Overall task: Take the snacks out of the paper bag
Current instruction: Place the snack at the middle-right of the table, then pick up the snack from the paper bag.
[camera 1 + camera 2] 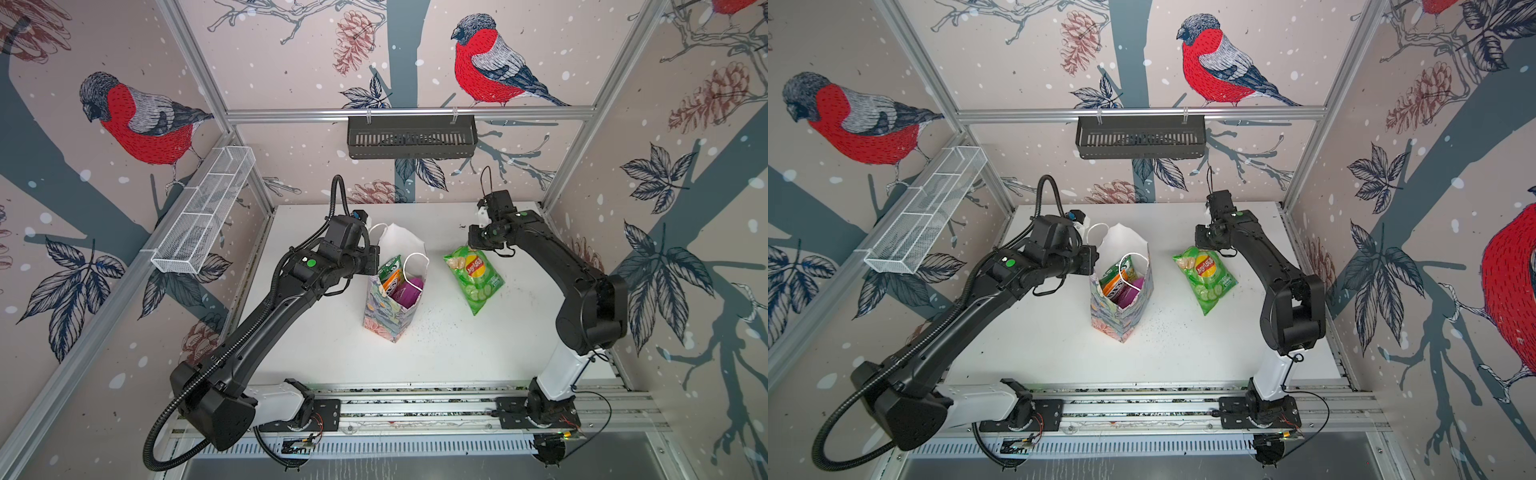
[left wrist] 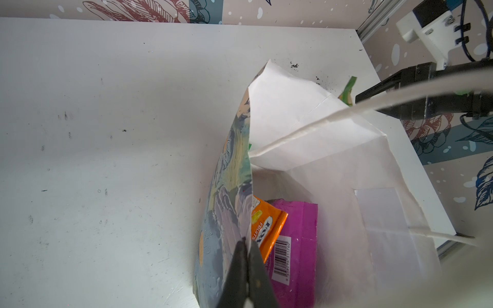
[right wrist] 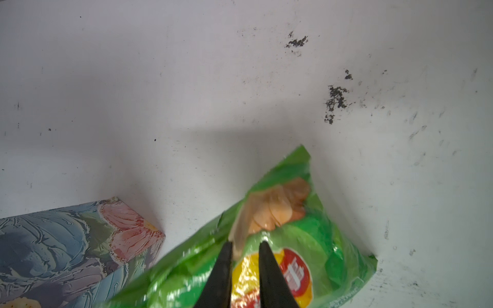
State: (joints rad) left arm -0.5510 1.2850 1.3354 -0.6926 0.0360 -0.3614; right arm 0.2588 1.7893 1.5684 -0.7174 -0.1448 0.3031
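- Paper bag (image 2: pixel 226 173) wall is pinched shut by left gripper (image 2: pixel 246 241).
- Green chip bag (image 1: pixel 476 276) is upright, top end by the right gripper's fingers; right gripper (image 3: pixel 246 242) is parted slightly over it (nothing gripped).
- Orange packet (image 2: pixel 269 226), purple packet (image 2: pixel 296 234) are seen inside.

Down in the paper bag (image 1: pixel 384 320), the orange packet (image 1: pixel 392 284), purple packet (image 1: pixel 405 295) and yellow-green packet (image 1: pixel 390 266) show only their top ends in both top views, print too small to read. From the left wrist, the bag's wall covers half the orange packet and the purple one runs off the bottom edge. The left gripper (image 2: pixel 244 240) is cropped there too, and in both top views its tips hide behind the left arm (image 1: pixel 266 307). Right wrist view: chip bag (image 3: pixel 293 234) smeared with blur, lower part cut off. Whether the right gripper (image 3: pixel 246 242) touches the foil, can't tell.
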